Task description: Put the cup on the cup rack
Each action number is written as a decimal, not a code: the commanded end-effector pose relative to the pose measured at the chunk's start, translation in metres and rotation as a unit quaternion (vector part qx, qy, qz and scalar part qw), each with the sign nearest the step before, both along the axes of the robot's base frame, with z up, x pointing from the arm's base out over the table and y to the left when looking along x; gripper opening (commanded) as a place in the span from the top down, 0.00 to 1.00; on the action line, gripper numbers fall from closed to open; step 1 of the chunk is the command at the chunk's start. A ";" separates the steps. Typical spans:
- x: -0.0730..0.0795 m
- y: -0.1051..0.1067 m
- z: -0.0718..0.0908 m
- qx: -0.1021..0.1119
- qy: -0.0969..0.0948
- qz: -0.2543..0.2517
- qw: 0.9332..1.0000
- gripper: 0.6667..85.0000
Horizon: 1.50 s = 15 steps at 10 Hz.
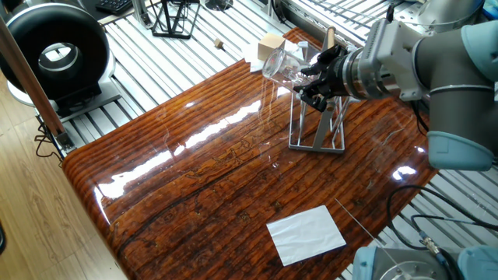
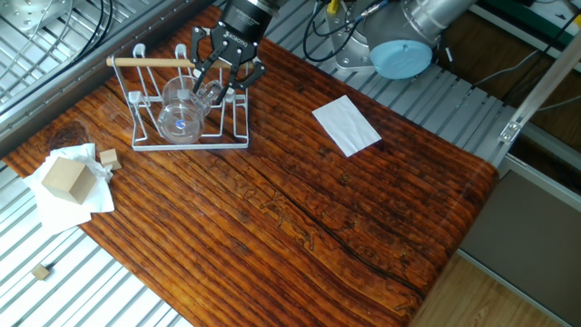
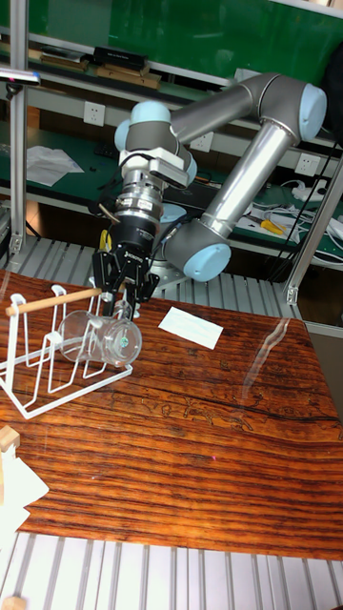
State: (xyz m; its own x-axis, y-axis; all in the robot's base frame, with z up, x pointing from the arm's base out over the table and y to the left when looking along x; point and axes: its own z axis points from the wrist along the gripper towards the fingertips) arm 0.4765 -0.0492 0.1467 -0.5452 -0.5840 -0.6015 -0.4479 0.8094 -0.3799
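Note:
The cup (image 2: 180, 116) is a clear glass mug lying tilted on its side among the pegs of the cup rack (image 2: 145, 143). The rack is white wire with a light wooden handle (image 2: 145, 62) and stands at the table's far corner. My gripper (image 2: 216, 87) is on the cup's handle from the arm side. In the one fixed view the cup (image 1: 280, 62) sticks out left of the gripper (image 1: 313, 78), above the rack (image 1: 317, 144). The tall fixed view shows the cup (image 3: 95, 338) level beneath the gripper (image 3: 119, 297), over the rack (image 3: 43, 381).
A white sheet of paper (image 2: 346, 125) lies on the wooden table (image 2: 300, 209). Beside the rack a wooden block (image 2: 65, 177) sits on crumpled paper. A black wire stand (image 1: 173, 19) and a black round device (image 1: 54, 50) are off the table.

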 end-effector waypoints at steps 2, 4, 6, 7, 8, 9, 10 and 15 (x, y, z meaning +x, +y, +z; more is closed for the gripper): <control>-0.002 0.010 -0.001 0.008 0.014 0.013 1.000 0.41; -0.002 0.014 -0.001 0.013 0.014 0.019 1.000 0.36; 0.002 0.007 0.002 0.021 0.010 -0.012 1.000 0.69; 0.004 -0.001 0.004 0.012 0.007 -0.030 0.999 1.00; 0.004 0.004 0.005 0.025 0.008 -0.029 0.999 1.00; 0.005 0.006 0.004 0.029 0.007 -0.028 0.999 1.00; 0.006 0.007 0.005 0.030 0.007 -0.030 0.999 1.00; 0.005 0.010 0.007 0.033 0.008 -0.028 0.999 1.00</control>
State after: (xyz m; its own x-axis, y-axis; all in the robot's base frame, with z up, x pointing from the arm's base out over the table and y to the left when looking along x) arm 0.4801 -0.0400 0.1495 -0.5887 -0.5218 -0.6174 -0.4132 0.8507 -0.3250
